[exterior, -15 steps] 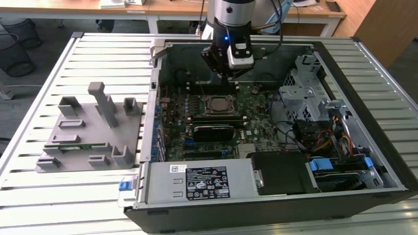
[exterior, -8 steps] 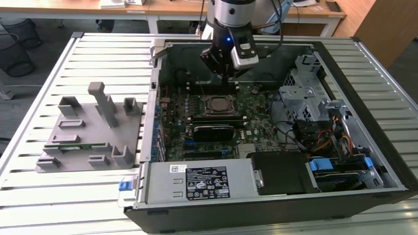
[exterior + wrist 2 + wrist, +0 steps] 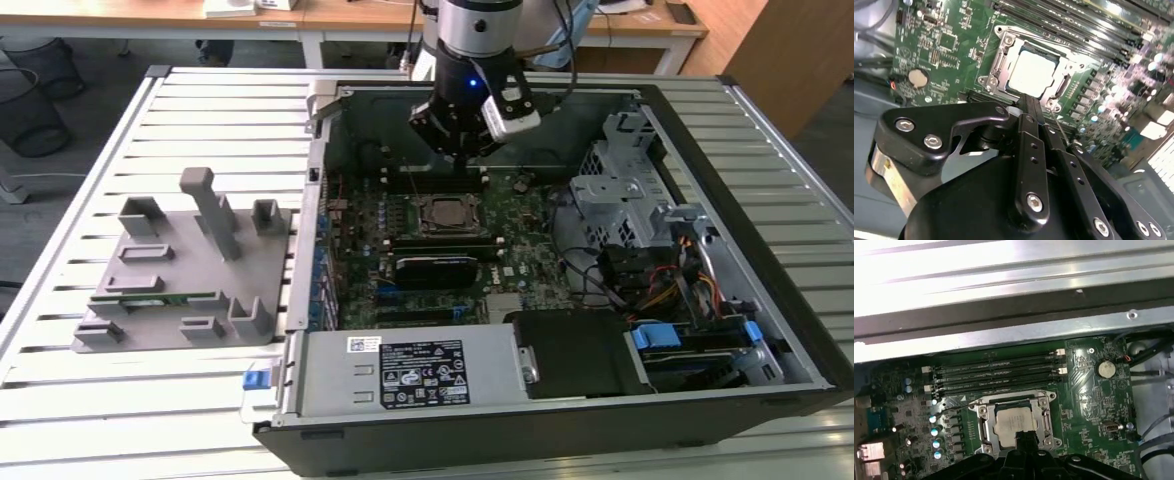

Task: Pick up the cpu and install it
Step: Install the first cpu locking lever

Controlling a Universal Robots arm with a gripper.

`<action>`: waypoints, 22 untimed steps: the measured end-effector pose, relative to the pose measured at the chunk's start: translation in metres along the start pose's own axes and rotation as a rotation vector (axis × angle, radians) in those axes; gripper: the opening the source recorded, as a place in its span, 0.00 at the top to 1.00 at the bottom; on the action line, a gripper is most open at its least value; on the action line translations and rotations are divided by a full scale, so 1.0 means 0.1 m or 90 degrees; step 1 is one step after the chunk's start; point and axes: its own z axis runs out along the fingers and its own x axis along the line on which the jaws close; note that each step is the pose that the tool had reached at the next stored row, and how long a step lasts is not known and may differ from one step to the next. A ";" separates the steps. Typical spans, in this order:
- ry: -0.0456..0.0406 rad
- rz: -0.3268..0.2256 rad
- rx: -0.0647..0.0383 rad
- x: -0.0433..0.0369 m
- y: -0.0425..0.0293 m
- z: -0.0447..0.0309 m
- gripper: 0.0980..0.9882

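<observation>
The cpu [image 3: 445,213] lies flat in the motherboard socket inside the open computer case; its silver top shows in both wrist views [image 3: 1033,72] [image 3: 1009,425], framed by the metal socket bracket [image 3: 999,60]. My gripper [image 3: 461,152] hangs above the board, a little behind the socket in the exterior view. In both wrist views its black fingertips [image 3: 1029,100] [image 3: 1025,436] are pressed together at the cpu's near edge, with nothing between them.
Memory slots [image 3: 999,372] run beside the socket. A grey parts fixture [image 3: 187,270] holding a green memory stick [image 3: 154,298] sits at the exterior view's left. The power supply [image 3: 407,372], drive cage [image 3: 627,190], cables [image 3: 667,290] and case walls [image 3: 320,200] surround the board.
</observation>
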 end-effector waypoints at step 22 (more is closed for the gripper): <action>0.0009 -0.098 -0.001 0.491 -0.067 0.023 0.99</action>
